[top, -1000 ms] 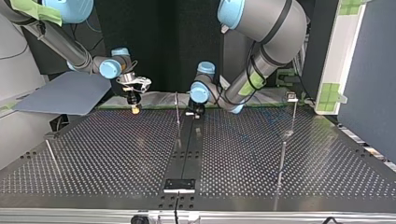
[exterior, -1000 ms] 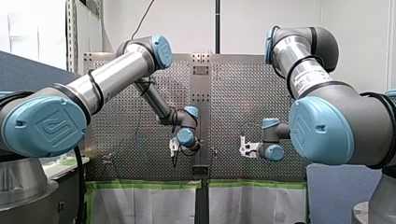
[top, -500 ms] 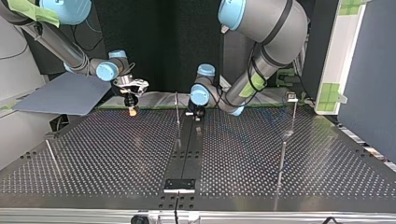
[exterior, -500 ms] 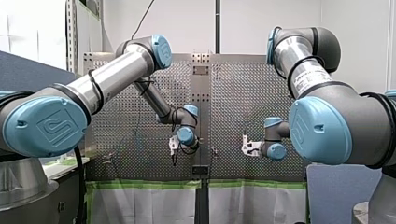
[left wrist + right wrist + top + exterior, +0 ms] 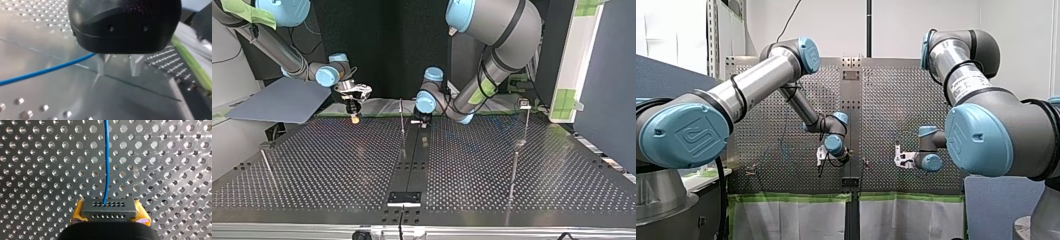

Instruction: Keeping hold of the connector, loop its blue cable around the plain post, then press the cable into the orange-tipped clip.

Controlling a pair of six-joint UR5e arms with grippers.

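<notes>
Well, the connector [image 5: 109,208] sits clamped between the yellow pads [image 5: 78,212] of the right claw [image 5: 110,212], in the upper left of the top view, just above the perforated counter [image 5: 337,165]. Its blue cable [image 5: 106,162] runs straight ahead of that claw, in line with its reach. A thin plain post [image 5: 402,122] stands upper middle, nearer the left claw [image 5: 118,72], whose whitish plastic fingers stand narrowly apart and empty. The white label [image 5: 968,86] on the right arm [image 5: 956,55] is too small to read.
</notes>
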